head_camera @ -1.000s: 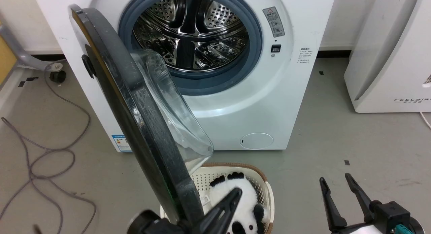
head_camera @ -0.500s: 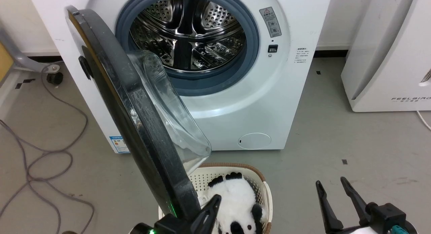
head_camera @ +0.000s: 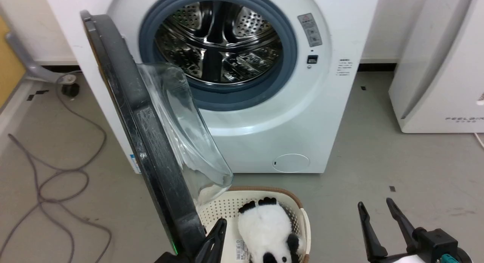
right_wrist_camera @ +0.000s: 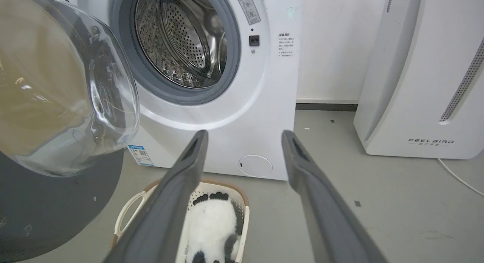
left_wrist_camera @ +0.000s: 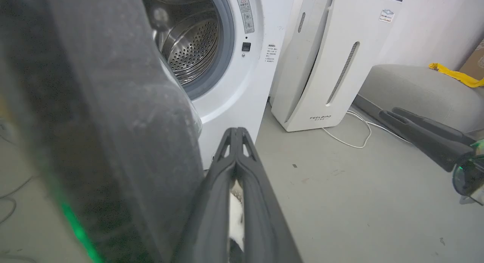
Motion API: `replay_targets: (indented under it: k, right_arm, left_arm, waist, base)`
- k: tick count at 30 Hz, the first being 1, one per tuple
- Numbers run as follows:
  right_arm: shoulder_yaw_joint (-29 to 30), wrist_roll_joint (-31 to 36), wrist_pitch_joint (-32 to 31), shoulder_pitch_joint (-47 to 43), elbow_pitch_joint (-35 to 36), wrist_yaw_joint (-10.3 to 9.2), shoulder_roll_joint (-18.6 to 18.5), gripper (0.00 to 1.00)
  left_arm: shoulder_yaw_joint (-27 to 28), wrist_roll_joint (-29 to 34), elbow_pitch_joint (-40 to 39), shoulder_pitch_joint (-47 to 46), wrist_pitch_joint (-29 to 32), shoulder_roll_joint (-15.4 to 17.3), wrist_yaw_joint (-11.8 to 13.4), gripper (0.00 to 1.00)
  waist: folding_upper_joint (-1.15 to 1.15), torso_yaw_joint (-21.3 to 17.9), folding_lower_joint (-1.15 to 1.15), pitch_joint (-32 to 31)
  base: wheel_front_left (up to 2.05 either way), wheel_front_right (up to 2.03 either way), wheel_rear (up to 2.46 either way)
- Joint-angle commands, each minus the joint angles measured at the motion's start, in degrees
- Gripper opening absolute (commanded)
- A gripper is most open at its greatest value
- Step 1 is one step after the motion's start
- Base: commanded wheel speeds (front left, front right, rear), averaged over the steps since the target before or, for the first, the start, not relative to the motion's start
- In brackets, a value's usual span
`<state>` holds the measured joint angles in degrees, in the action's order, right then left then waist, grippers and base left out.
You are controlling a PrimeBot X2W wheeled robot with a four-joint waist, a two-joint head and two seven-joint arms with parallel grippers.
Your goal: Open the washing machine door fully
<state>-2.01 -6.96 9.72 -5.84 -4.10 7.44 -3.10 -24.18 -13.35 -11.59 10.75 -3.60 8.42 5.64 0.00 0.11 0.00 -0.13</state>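
Nearest, lower left: left gripper (left_wrist_camera: 236, 134), long dark fingers pressed together on nothing, just beside the rim of the large round glossy black, glass-bowled washing machine door (head_camera: 147, 138). Lower right: right gripper (head_camera: 375, 203), fingers spread, empty. Beyond: cream perforated basket (head_camera: 302, 221) holding a black-and-white plush panda (head_camera: 264, 229). Door stands swung out left of the steel drum (head_camera: 219, 39).
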Motion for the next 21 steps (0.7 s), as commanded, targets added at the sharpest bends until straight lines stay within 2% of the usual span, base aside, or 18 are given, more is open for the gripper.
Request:
replay_targets:
  k: [1,7,15,21]
  right_arm:
    - [0.2,0.8,0.2,-0.8,1.0,0.05,0.2,1.0]
    - [1.5,6.3,-1.1,-1.8,5.1,0.05,0.2,1.0]
    - [1.7,5.5,-2.7,-3.2,9.1,0.05,0.2,1.0]
    - [1.8,5.2,-3.1,-3.1,10.2,0.05,0.2,1.0]
  left_arm:
    - [0.7,-0.3,-0.8,1.0,-0.5,0.2,0.7,0.0]
    - [2.7,-1.1,-3.2,3.3,-0.9,0.7,2.6,0.0]
    - [7.7,-2.0,-5.7,4.6,-1.6,2.8,5.0,0.0]
    - [13.3,-4.4,-4.7,4.1,-2.8,3.9,6.6,0.0]
  waist:
    - [0.0,1.1,0.0,-0.2]
    - [0.0,4.5,0.0,-0.5]
    - [0.0,9.6,0.0,-0.3]
    - [0.0,12.5,0.0,0.2]
  base:
    - [0.0,0.0,0.0]
    - [0.0,0.0,0.0]
    - [0.0,0.0,0.0]
    - [0.0,0.0,0.0]
